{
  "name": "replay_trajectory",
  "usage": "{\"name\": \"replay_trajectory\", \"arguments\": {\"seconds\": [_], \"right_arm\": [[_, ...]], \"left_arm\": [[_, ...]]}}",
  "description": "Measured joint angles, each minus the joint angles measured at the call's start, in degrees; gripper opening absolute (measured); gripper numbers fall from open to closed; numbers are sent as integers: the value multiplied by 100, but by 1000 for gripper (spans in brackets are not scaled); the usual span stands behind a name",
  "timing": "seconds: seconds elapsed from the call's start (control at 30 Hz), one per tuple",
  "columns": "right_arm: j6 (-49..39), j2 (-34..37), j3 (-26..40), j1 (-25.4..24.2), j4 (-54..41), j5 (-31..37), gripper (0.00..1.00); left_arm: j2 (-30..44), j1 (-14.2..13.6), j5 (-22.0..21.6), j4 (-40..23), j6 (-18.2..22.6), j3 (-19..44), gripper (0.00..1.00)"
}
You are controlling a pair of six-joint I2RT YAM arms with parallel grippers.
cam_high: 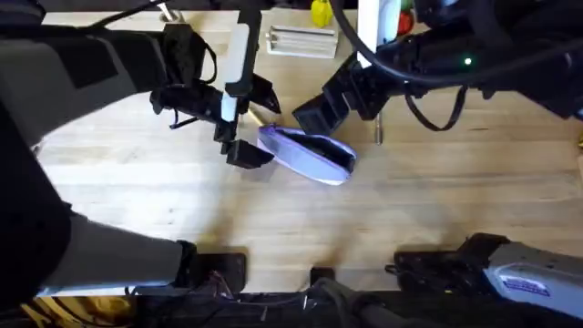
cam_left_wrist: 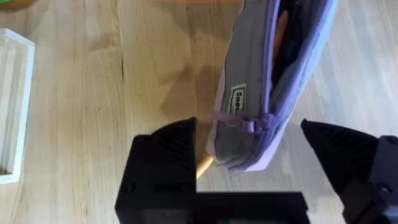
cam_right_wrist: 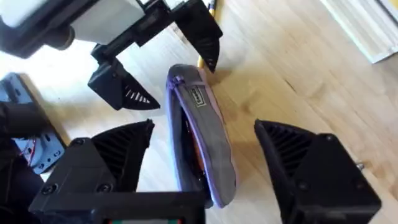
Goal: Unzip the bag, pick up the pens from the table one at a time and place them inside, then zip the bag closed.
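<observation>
While both arms are reaching over the table (cam_high: 273, 219), the bag (cam_high: 308, 153) is lying near the middle, its long axis running from 10 to 4 o'clock in the overhead view. The left gripper (cam_high: 244, 123) is hovering at the bag's 10 o'clock end, jaws standing wide apart and holding nothing; from the left wrist, the bag's (cam_left_wrist: 261, 81) zipper end is sitting between the fingers (cam_left_wrist: 165, 162) without clear contact. The right gripper (cam_high: 330, 100) is hanging at the bag's 12 o'clock side, also spread wide and empty, straddling the bag (cam_right_wrist: 202, 143) in its own view. The zipper is gaping partly open, with something orange inside, possibly a pen. The tan pen (cam_left_wrist: 204, 167) is peeking out from under the bag's end. The grey pen (cam_high: 379, 128) is lying on the table at the bag's 2 o'clock, apart from it.
</observation>
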Motion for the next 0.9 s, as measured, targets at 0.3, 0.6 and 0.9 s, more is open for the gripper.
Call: {"name": "replay_trajectory", "arguments": {"seconds": [0.3,0.6,0.9], "right_arm": [[-37,0,0,205,-489,2,92],[-37,416,2,219,-688,14,29],[-39,1303,2,437,-679,13,29]], "left_arm": [[-181,163,-216,-311,-1,0,994],[-1348,1111,-522,-746,2,42,993],[-1720,1471,-544,-1067,2,48,993]]}}
